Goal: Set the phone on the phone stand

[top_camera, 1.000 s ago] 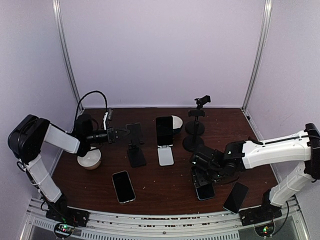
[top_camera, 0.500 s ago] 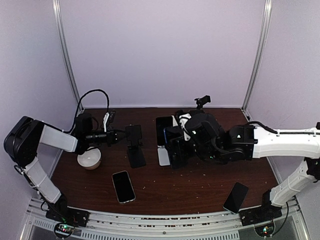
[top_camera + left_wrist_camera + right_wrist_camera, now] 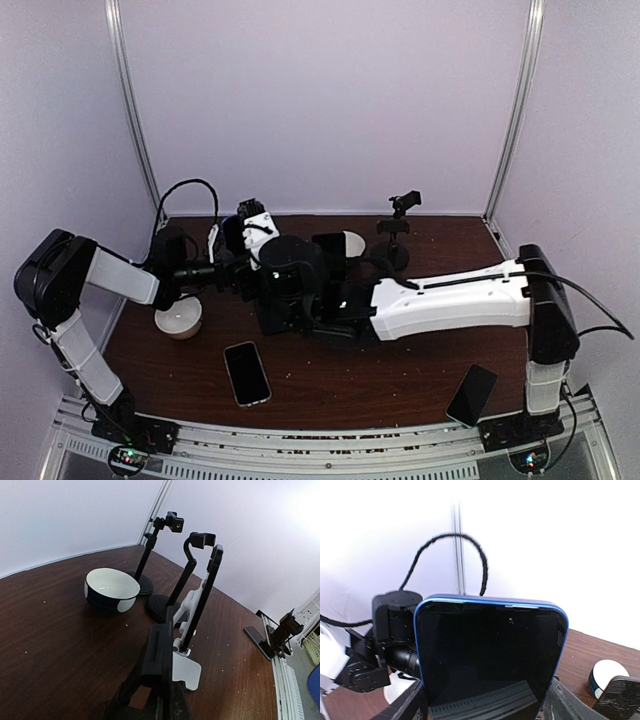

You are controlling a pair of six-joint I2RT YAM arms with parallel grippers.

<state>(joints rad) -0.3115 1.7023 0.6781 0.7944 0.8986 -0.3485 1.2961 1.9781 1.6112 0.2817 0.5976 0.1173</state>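
In the right wrist view, the phone [image 3: 490, 655], dark-screened with a blue rim, stands upright between my right gripper's [image 3: 487, 702] fingers [image 3: 405, 705], which are shut on its sides. In the top view that gripper [image 3: 285, 285] has reached far left and sits right at the black phone stand [image 3: 271, 318], hiding the stand's upper part. My left gripper [image 3: 235, 270] comes in from the left, shut on the stand's back plate. The left wrist view shows the stand [image 3: 162, 650] edge-on, held in the left gripper [image 3: 167, 707].
A white stand [image 3: 192, 667] carries another phone [image 3: 207, 592]. Behind it are a dark bowl [image 3: 111, 589] and two black clamp stands [image 3: 398, 232]. A white bowl [image 3: 179, 318] sits at the left. Spare phones lie at the front [image 3: 246, 373] and front right [image 3: 471, 394].
My right arm lifted the phone from the right front of the table and swung it left to the black stand. The left gripper has stayed on the stand.
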